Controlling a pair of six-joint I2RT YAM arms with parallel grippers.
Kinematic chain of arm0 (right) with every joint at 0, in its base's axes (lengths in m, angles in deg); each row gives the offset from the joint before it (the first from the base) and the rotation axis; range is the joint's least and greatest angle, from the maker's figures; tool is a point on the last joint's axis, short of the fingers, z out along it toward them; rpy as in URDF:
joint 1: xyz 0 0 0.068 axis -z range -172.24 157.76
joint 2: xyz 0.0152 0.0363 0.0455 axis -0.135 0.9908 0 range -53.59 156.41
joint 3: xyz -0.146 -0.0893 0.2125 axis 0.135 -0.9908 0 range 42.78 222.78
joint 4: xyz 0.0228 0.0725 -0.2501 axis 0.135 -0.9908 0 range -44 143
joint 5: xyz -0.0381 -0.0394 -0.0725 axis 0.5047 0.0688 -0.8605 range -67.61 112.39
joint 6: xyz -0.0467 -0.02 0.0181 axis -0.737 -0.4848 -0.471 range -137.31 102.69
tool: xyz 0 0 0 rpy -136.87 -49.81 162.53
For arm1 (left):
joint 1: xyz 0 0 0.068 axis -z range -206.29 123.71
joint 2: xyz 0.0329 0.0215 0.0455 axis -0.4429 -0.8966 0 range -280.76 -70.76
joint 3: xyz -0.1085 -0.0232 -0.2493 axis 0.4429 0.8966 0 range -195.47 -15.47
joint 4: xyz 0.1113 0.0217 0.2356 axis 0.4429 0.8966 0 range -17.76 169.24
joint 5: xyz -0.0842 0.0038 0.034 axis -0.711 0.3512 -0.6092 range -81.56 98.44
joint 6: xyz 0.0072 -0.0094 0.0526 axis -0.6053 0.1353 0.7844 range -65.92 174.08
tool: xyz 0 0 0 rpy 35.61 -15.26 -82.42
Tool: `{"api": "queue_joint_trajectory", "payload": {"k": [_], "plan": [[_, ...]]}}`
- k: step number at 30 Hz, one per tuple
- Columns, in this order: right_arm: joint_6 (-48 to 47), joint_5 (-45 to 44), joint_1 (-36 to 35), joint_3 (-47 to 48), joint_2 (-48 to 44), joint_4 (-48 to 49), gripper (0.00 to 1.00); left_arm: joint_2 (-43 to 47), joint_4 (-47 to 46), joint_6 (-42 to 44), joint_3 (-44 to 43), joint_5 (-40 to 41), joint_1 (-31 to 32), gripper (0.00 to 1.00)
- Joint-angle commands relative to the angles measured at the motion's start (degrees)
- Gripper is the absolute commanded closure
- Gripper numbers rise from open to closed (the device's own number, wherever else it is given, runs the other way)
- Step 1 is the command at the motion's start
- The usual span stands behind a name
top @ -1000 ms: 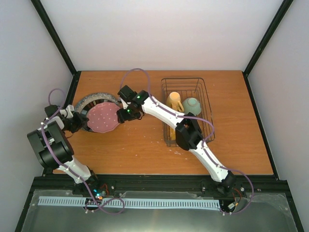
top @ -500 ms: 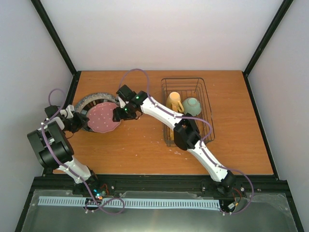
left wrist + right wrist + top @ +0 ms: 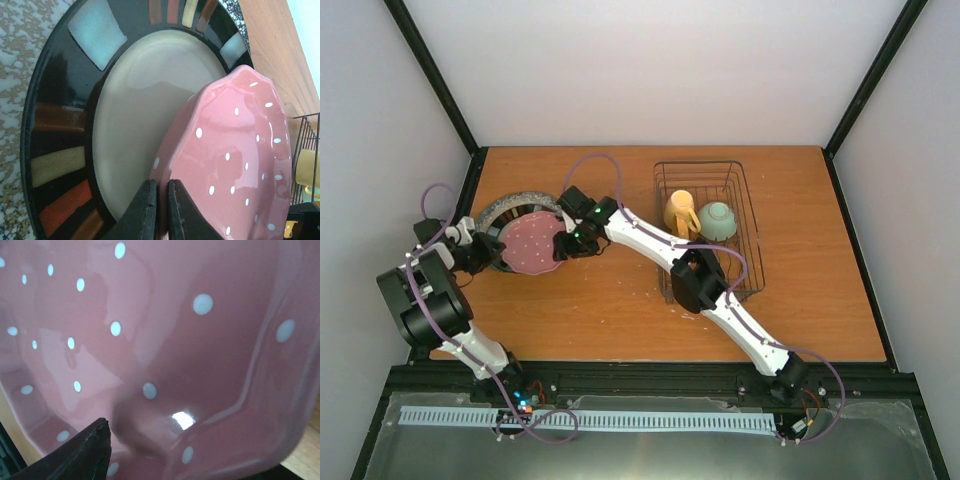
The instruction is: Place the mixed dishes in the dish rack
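At the left end of the table (image 3: 620,310), the maroon-pink speckled plate (image 3: 532,243) stands tilted up over the grey speckled plate (image 3: 510,203). My left gripper (image 3: 162,192) is pinched tight on its rim. My right gripper (image 3: 563,240) sits at the opposite edge, one finger (image 3: 85,450) close against the pink face; whether it grips I cannot tell. Well to the right, the dish rack (image 3: 752,230) holds the yellow mug (image 3: 680,212) and the pale green bowl (image 3: 718,220).
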Motion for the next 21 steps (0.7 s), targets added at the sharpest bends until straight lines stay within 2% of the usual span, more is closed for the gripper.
{"api": "queue_joint_trajectory", "payload": {"k": [1,8,15,21], "plan": [[0.7,0.7,-0.4,0.5,1.0,1.8,0.47,-0.2,-2.7,0.1,0.0,-5.4,0.4,0.99],[3.1,1.1,-0.9,-1.3,-0.2,8.8,0.61,-0.6,-3.1,0.4,0.5,-5.9,0.5,0.99],[3.9,1.9,-1.0,-1.3,-0.6,12.0,0.96,-0.5,-3.0,0.7,0.4,-6.2,0.5,0.99],[3.1,2.0,-1.1,-2.5,-2.1,12.8,0.97,0.0,-2.8,0.7,0.4,-5.7,0.5,0.99]]}}
